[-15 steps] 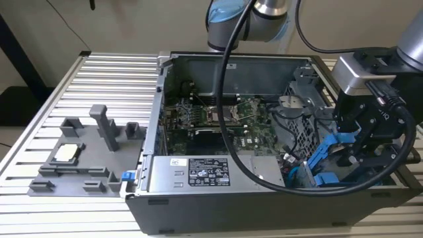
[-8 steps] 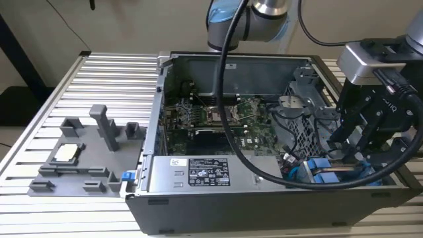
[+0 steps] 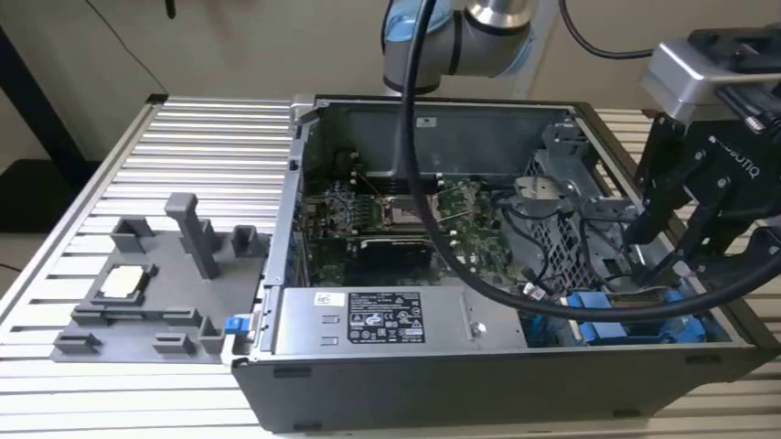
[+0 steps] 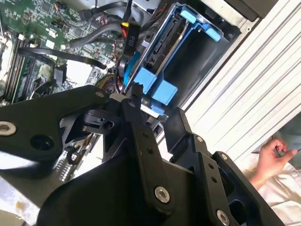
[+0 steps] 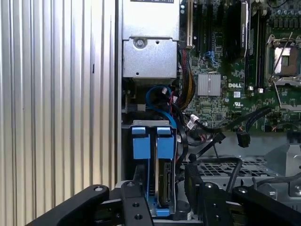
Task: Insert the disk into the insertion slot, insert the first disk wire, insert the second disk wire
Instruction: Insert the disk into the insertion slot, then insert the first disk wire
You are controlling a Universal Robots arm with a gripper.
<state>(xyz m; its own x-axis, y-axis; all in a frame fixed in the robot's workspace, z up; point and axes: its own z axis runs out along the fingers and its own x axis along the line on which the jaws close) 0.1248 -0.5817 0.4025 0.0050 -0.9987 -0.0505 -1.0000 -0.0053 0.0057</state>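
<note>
Slatted metal table (image 3: pixel 208 137), open computer case (image 3: pixel 366 389) lying on it. Disk (image 5: pixel 165 187) stands on edge in the insertion slot (image 5: pixel 126 155), at the case corner on the exterior view's lower right. It looks seated, blue tabs at the mouth. Its long axis runs level, pointing toward the grey power-supply box (image 3: pixel 366 320). Gripper (image 5: pixel 164 174) sits directly above the disk's far end, fingers (image 5: pixel 134 190) apart, one on either side of the thin edge. Possibly no contact with the caddy; the angle hides it. Loose black cables (image 5: pixel 211 134) lie just beside the cage.
</note>
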